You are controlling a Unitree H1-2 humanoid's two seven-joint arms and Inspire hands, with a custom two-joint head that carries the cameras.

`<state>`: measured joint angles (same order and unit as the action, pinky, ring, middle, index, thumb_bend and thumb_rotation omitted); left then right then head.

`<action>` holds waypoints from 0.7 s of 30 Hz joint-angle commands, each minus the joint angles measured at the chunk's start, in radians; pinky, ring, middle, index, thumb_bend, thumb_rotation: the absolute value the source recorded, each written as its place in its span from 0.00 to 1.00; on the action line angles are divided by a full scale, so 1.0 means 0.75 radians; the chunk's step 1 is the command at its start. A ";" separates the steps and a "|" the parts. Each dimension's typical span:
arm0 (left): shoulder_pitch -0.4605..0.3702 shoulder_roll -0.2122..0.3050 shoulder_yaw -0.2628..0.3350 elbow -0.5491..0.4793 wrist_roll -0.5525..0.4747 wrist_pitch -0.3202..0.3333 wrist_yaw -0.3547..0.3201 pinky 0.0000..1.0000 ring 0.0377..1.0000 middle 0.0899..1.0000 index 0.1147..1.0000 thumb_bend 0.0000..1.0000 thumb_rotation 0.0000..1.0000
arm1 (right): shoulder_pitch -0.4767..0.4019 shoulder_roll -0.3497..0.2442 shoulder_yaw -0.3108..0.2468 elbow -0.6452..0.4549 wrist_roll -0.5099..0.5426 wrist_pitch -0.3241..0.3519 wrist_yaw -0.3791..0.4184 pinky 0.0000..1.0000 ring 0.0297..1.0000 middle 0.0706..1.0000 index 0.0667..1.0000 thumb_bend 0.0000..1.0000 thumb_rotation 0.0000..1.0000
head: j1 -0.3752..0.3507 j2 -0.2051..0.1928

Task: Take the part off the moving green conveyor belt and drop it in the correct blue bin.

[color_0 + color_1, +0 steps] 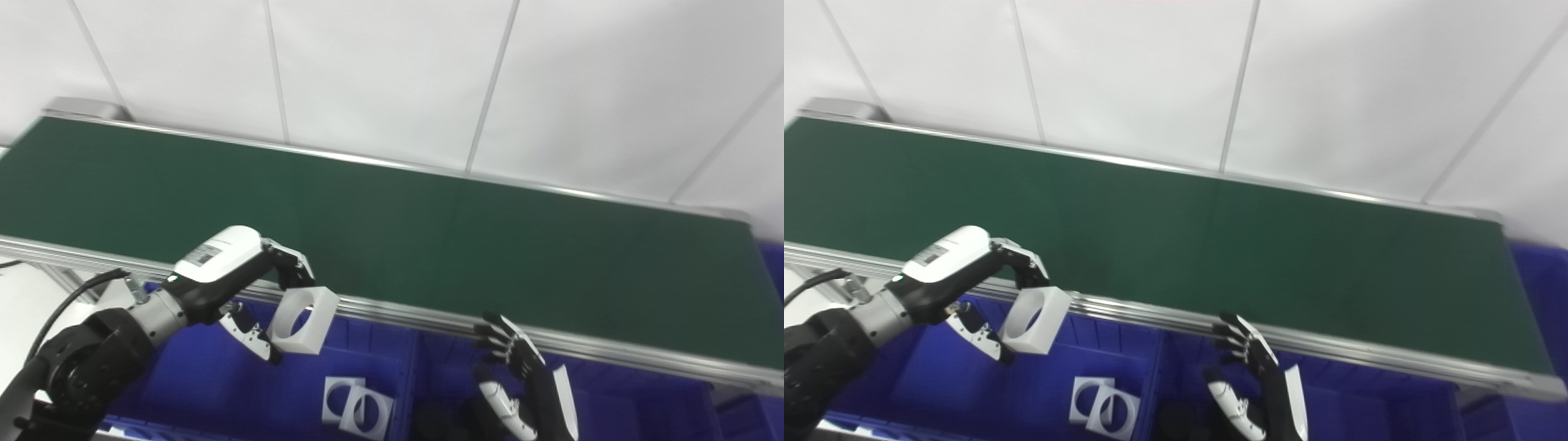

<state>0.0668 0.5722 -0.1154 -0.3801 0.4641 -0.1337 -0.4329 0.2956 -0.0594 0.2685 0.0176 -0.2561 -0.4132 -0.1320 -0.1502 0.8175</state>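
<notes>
Left hand (257, 294) is clamped on a white square part (303, 320) with a round through-hole. Fingers (293, 269) pinch its top edge, thumb (251, 334) sits under its lower left corner. Part is off the green conveyor belt (392, 233), held tilted in the air just past the belt's near aluminium rail (398, 315), toward 6 o'clock from it. It hangs over the left blue bin (214, 380).

Two more white square parts (358, 401) with round holes lie flat on that bin's floor, overlapping each other, at about 5 o'clock from the held part and well below it.

Right hand (520, 380) holds nothing. Fingers are spread and pointing up toward 11 o'clock, thumb apart from them, palm facing left. It sits over the next blue bin (625, 398), at 3 o'clock from the left bin, just short of the near rail. Something dark lies in that bin beside the hand's wrist; can't tell what it is.

Belt surface in view carries no other part that can be made out. White panelled wall (392, 73) runs behind the belt at 12 o'clock.
</notes>
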 commanded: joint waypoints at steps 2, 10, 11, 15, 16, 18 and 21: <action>0.000 -0.002 -0.003 0.009 0.004 -0.062 0.045 0.70 0.48 0.40 0.45 0.52 0.00 | -0.013 0.022 -0.009 -0.040 -0.037 -0.040 0.002 0.58 0.66 0.74 0.82 0.56 0.71 | -0.005 0.010; 0.010 -0.014 -0.028 0.069 -0.003 -0.075 0.033 0.71 0.53 0.41 0.45 0.52 0.00 | -0.013 0.050 -0.023 -0.058 -0.038 -0.021 0.014 0.57 0.66 0.72 0.81 0.57 0.71 | -0.029 0.042; 0.010 -0.015 -0.030 0.078 -0.003 -0.077 0.035 0.70 0.52 0.41 0.45 0.52 0.00 | -0.014 0.052 -0.025 -0.058 -0.038 -0.022 0.016 0.57 0.66 0.72 0.81 0.57 0.70 | -0.029 0.044; -0.002 -0.032 -0.062 0.186 0.023 -0.123 0.057 0.68 0.51 0.40 0.46 0.52 0.00 | -0.014 0.056 -0.031 -0.073 -0.030 -0.010 0.029 0.57 0.66 0.73 0.81 0.58 0.70 | -0.032 0.064; -0.006 -0.035 -0.069 0.209 0.028 -0.133 0.063 0.68 0.51 0.40 0.46 0.52 0.00 | -0.013 0.056 -0.033 -0.077 -0.028 -0.007 0.032 0.57 0.66 0.73 0.81 0.58 0.70 | -0.030 0.068; -0.015 -0.042 -0.086 0.250 0.043 -0.150 0.074 0.66 0.50 0.40 0.46 0.52 0.00 | -0.013 0.057 -0.037 -0.084 -0.027 -0.005 0.038 0.57 0.66 0.73 0.81 0.58 0.71 | -0.030 0.075; -0.028 -0.053 -0.105 0.295 0.062 -0.159 0.082 0.65 0.49 0.40 0.46 0.52 0.00 | -0.014 0.058 -0.042 -0.092 -0.025 -0.001 0.044 0.57 0.65 0.73 0.81 0.59 0.71 | -0.031 0.083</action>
<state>0.0793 0.5328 -0.1952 -0.1542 0.5047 -0.2232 -0.4029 0.2943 -0.0274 0.2407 -0.0107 -0.2858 -0.4094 -0.1046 -0.1749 0.8789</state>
